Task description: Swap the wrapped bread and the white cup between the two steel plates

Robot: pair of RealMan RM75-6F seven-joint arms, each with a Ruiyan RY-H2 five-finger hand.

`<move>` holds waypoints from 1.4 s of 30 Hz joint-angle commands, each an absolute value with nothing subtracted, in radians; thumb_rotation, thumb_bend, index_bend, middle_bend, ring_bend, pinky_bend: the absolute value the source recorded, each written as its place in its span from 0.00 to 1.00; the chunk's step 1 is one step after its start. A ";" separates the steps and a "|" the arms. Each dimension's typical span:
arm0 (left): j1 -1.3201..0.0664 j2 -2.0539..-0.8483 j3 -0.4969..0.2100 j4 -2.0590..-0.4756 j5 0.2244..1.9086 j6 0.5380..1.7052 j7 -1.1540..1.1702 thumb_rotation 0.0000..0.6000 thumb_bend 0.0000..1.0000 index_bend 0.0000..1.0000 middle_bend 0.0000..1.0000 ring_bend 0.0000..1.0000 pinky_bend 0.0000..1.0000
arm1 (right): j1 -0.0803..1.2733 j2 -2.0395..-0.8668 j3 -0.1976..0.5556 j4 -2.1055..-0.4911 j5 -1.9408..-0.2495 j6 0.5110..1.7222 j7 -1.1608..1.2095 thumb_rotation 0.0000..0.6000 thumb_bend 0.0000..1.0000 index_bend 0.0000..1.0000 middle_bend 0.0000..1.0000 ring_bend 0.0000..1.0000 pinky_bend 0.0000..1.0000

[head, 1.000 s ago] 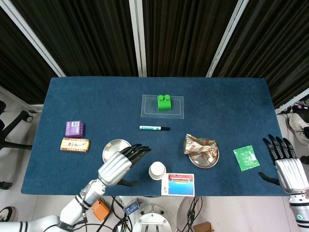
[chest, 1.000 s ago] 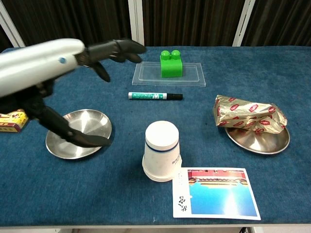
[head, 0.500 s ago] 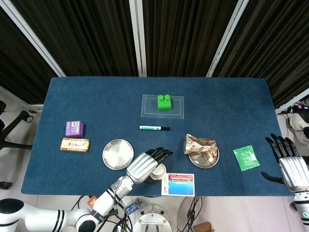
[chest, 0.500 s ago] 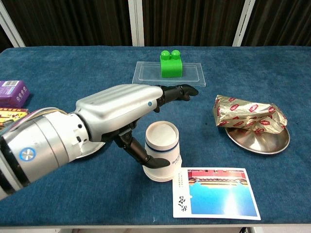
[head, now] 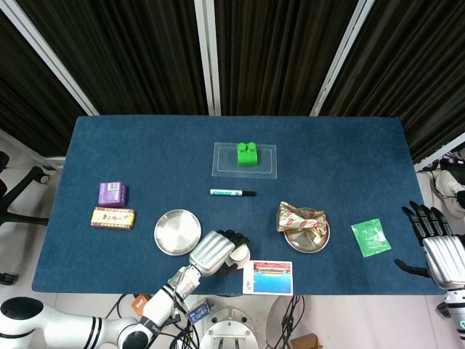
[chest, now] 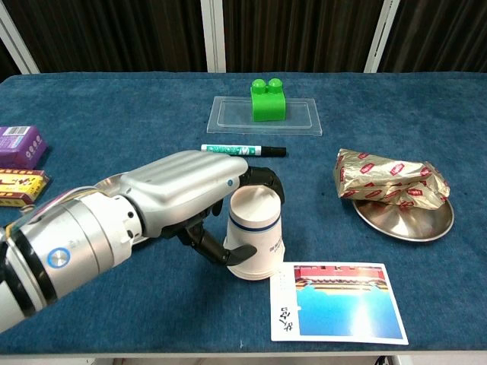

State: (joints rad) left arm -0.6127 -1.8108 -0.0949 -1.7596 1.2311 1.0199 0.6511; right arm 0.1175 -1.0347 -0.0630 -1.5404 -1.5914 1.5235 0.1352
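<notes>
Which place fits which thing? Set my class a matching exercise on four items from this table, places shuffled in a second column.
Things:
1. white cup
2. wrapped bread
3. green block
4. marker

Places:
a. on the clear tray
b. lying on the blue cloth in front of the tray
c. on the right steel plate
d. upside down, gripped by the left hand

Pairs: 1-d, 2-c, 3-a, 4-b
</notes>
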 commanded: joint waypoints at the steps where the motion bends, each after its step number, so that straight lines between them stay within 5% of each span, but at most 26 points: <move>1: -0.614 -1.820 -0.094 -1.754 1.239 1.032 0.639 1.00 0.36 0.38 0.42 0.39 0.54 | 0.116 -1.034 -0.059 -1.541 -1.591 1.519 0.135 1.00 0.16 0.00 0.00 0.00 0.00; 9: -0.604 -1.781 -0.078 -1.787 1.305 1.087 0.605 1.00 0.47 0.54 0.57 0.50 0.59 | 0.113 -1.033 -0.048 -1.541 -1.589 1.501 0.137 1.00 0.16 0.00 0.00 0.00 0.00; 21: -0.516 -1.532 -0.083 -1.839 1.342 1.241 0.583 1.00 0.47 0.56 0.58 0.50 0.59 | 0.106 -1.031 -0.040 -1.551 -1.603 1.493 0.127 1.00 0.16 0.00 0.00 0.00 0.00; 33: -0.497 -1.522 -0.054 -1.714 1.283 1.190 0.506 1.00 0.44 0.56 0.56 0.50 0.59 | 0.108 -1.027 -0.043 -1.544 -1.637 1.487 0.158 1.00 0.16 0.00 0.00 0.00 0.00; 35: -0.499 -1.516 -0.048 -1.715 1.288 1.181 0.500 1.00 0.37 0.47 0.50 0.48 0.59 | 0.106 -1.027 -0.042 -1.544 -1.637 1.488 0.158 1.00 0.16 0.00 0.00 0.00 0.00; 39: -0.502 -1.483 -0.027 -1.730 1.311 1.160 0.490 1.00 0.19 0.09 0.29 0.34 0.58 | 0.104 -1.027 -0.040 -1.543 -1.639 1.489 0.158 1.00 0.16 0.00 0.00 0.00 0.00; 42: -0.496 -1.464 -0.016 -1.746 1.323 1.170 0.512 1.00 0.09 0.00 0.16 0.22 0.48 | 0.107 -1.023 -0.050 -1.547 -1.658 1.481 0.174 1.00 0.16 0.00 0.00 0.00 0.00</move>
State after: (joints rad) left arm -0.4986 -1.4707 -0.0221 -1.7376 1.3191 1.1663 0.5045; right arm 0.1054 -1.0257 -0.0442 -1.5448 -1.6478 1.4854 0.1640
